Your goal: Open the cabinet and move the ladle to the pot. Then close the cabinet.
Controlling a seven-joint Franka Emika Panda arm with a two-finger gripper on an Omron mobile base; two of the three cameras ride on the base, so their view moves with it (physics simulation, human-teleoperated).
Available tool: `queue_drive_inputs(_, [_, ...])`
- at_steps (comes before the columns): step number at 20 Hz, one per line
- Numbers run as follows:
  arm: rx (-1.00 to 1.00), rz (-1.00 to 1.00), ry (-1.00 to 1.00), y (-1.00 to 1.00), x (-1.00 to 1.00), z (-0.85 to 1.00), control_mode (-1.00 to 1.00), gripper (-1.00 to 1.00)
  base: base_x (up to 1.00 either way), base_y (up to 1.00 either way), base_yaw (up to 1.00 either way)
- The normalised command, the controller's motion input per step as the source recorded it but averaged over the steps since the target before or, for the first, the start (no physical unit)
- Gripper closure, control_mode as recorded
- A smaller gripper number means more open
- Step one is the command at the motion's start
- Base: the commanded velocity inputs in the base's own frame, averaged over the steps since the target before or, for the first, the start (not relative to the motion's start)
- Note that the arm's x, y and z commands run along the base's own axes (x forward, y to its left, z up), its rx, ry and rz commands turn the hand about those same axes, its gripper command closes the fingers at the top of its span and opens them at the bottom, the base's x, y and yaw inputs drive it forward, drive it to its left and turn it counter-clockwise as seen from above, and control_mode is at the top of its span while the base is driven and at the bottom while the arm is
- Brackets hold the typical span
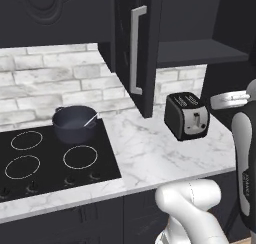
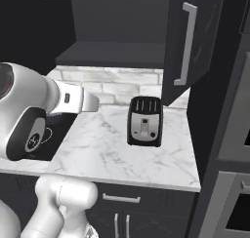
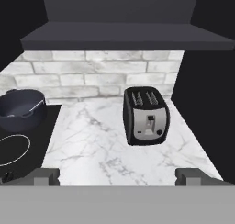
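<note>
Nearest the hand camera, the gripper (image 3: pixel 117 177) hangs with its tips spread wide and nothing between them, back from the marble counter (image 1: pixel 150 153) and facing the black toaster (image 3: pixel 146 115). By the look of it the fetching is done: the ladle (image 1: pixel 90 120) rests inside the pot (image 1: pixel 75 123), which sits on the back right ring of the black cooktop (image 1: pixel 50 163), close to the brick wall. Its thin silvery handle leans on the pot's right rim, its long axis rising up and to the right; the bowl end is probably down in the pot, though too small to make out. What is left is the cabinet (image 1: pixel 137 48): its doors stand open over the bare dark shelf (image 3: pixel 124 37) and want shutting.
</note>
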Motion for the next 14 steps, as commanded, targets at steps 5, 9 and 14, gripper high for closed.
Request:
queue_drive_inputs(5, [0.00, 0.00, 0.00, 0.00, 0.00, 0.00, 1.00, -1.00, 0.22, -0.04, 0.00])
queue_drive_inputs(9, [0.00, 0.00, 0.00, 0.00, 0.00, 0.00, 1.00, -1.00, 0.35, 0.00, 0.00])
queue_drive_inputs(14, [0.00, 0.00, 0.00, 0.00, 0.00, 0.00, 1.00, -1.00, 0.36, -0.01, 0.00])
